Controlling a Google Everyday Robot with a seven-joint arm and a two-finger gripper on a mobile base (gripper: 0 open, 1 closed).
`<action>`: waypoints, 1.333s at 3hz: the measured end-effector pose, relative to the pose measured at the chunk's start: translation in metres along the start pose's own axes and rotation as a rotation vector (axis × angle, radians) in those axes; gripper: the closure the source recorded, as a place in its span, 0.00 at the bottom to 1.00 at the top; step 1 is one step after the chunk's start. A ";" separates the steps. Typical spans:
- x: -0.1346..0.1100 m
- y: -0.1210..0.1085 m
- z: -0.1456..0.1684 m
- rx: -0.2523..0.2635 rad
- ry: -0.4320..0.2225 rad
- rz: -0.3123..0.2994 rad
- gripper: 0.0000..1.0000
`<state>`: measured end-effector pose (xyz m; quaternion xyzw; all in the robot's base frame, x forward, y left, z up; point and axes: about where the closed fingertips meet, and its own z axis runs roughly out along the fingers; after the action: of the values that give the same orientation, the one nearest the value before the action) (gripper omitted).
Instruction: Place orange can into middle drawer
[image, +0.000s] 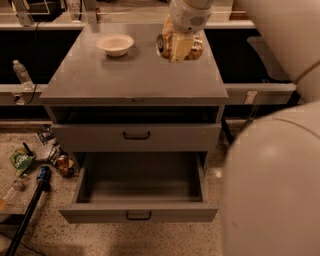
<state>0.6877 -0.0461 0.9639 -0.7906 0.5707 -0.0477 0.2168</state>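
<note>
My gripper (181, 48) is over the right of the grey cabinet top (135, 75), shut on the orange can (167, 43). The can lies sideways in the fingers, its silver end facing left, well above the top. The middle drawer (100, 214) is pulled out open below, and its inside holds nothing. Its black bar handle (137, 216) faces me. The alike drawer front (136, 136) above it is shut.
A white bowl (115, 44) stands on the cabinet top, left of the can. My white arm (270, 190) fills the right side. A plastic bottle (22, 74) is on a ledge at left. Litter (22, 160) and a black pole (27, 215) lie on the floor at left.
</note>
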 end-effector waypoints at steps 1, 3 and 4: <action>0.001 0.042 -0.009 -0.002 -0.028 0.182 1.00; 0.007 0.161 0.060 -0.204 -0.054 0.463 1.00; 0.008 0.183 0.075 -0.257 -0.035 0.467 1.00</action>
<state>0.5537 -0.0783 0.8221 -0.6594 0.7350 0.0903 0.1296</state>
